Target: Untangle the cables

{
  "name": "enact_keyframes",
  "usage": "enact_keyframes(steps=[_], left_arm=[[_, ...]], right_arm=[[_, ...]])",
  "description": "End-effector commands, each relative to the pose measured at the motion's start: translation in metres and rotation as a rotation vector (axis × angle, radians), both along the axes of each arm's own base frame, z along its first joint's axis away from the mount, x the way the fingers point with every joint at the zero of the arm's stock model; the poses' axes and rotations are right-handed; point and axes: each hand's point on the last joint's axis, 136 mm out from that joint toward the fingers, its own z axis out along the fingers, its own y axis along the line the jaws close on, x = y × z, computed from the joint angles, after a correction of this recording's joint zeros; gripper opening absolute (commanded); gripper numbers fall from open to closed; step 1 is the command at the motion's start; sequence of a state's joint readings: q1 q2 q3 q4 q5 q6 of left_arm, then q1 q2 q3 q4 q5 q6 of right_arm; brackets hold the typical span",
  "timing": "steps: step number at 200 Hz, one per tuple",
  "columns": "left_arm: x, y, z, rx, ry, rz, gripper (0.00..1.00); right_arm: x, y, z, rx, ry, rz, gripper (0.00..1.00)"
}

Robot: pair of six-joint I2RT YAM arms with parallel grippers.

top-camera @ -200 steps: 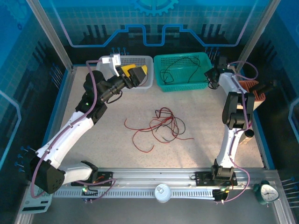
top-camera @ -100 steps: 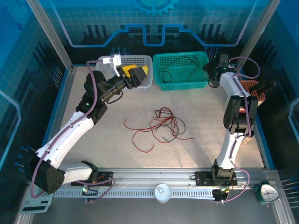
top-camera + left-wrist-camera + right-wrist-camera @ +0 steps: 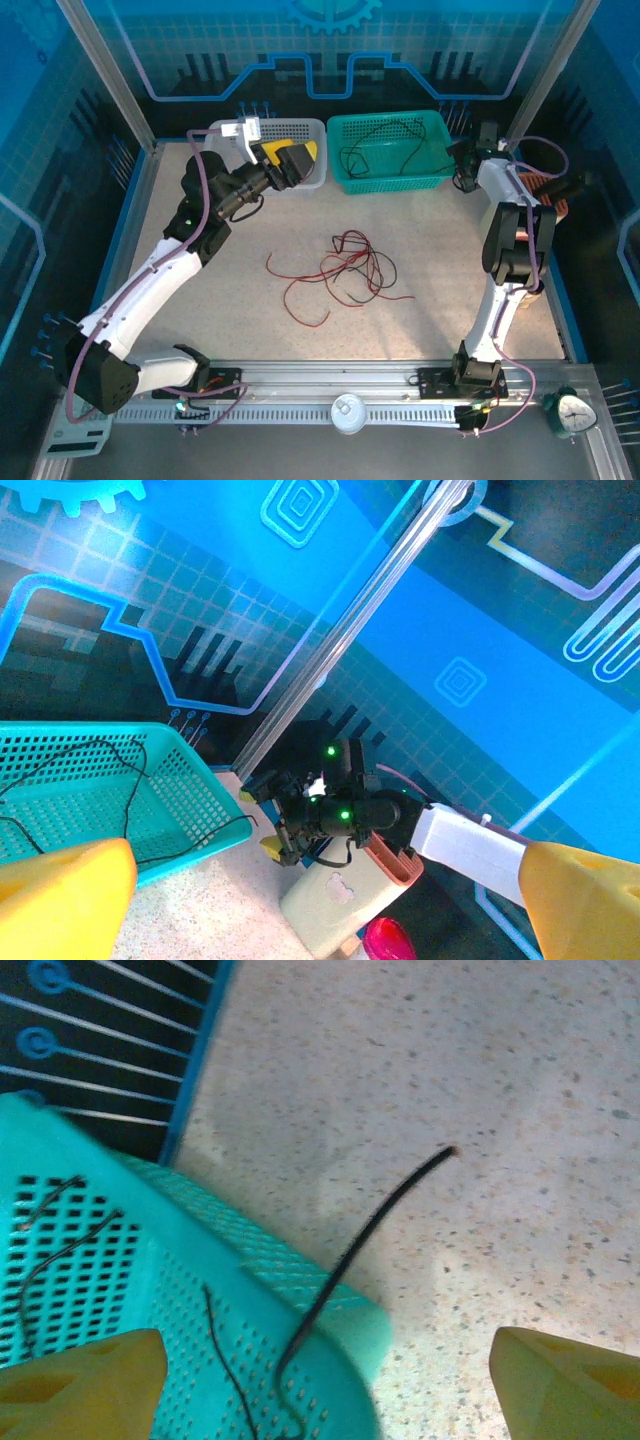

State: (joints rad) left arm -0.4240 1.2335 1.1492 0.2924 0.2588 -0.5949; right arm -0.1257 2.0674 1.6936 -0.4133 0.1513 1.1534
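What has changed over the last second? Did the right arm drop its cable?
Yes. The right gripper backed off to the right from the green basket. Its jaws stand open, clear of the black cable, whose end pokes out over the basket's corner. The left gripper, open over the white bin, and the red and black tangle stayed put.

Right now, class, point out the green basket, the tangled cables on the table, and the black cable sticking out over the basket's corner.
green basket [image 3: 395,182], top view, front wall.
tangled cables [image 3: 350,262], top view, middle of the knot.
black cable [image 3: 375,1222], right wrist view, mid-strand past the rim.
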Motion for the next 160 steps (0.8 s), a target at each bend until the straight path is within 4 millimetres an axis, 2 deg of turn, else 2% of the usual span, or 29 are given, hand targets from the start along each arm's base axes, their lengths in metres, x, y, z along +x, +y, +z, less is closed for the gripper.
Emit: enact_keyframes(steps=[1, 60, 82, 110, 132, 160], left_arm=[[-0.002, -0.005, 0.011, 0.009, -0.036, -0.018, 0.99], [0.000, -0.006, 0.008, 0.017, -0.031, -0.015, 0.99], [0.001, -0.007, 0.007, 0.015, -0.025, -0.019, 0.99], [0.001, -0.006, 0.006, 0.015, -0.023, -0.014, 0.99], [0.000, -0.005, 0.006, 0.013, -0.022, -0.013, 0.99], [-0.001, -0.006, 0.007, 0.008, -0.023, -0.019, 0.99]], right_arm=[[0.001, -0.011, -0.018, 0.020, 0.006, -0.094, 0.82], [0.012, -0.019, -0.013, 0.013, -0.051, -0.157, 0.73], [0.015, -0.020, -0.011, 0.009, -0.061, -0.166, 0.66], [0.018, -0.021, -0.011, 0.001, -0.063, -0.166, 0.50], [0.018, -0.020, -0.009, -0.003, -0.067, -0.154, 0.32], [0.019, -0.021, 0.004, -0.033, -0.092, -0.133, 0.12]])
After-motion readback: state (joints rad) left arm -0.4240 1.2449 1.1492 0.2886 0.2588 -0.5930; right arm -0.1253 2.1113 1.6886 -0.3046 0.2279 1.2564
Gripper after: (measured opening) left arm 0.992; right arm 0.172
